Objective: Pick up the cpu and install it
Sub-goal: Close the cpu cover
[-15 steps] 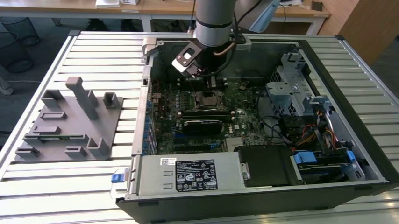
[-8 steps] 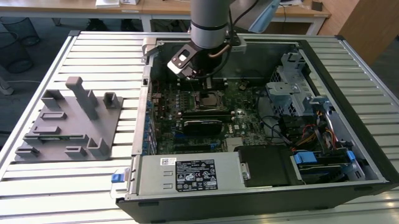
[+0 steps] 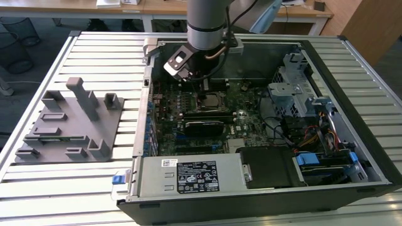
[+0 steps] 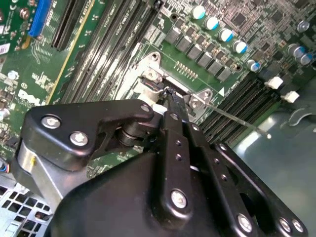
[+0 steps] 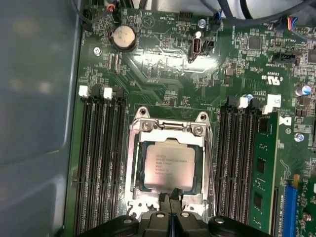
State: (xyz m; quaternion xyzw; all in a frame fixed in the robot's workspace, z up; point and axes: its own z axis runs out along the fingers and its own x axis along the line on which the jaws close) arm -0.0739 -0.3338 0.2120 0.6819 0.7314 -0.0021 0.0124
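The cpu, a silvery square chip with a pale rim, lies flat inside the metal-framed socket on the green motherboard. In the exterior view the cpu shows in the middle of the open computer case. My gripper hangs just over the socket's edge, at one side of the chip, and its black fingers are pressed together with nothing between them. In the second wrist view the gripper points down at the socket frame. From the exterior view the gripper hovers slightly behind the chip.
Memory slots flank the socket on both sides. The thin socket lever sticks out sideways. A grey fixture tray with upright blocks stands on the slatted table at the exterior view's left. Case walls, drive cage and power supply surround the board.
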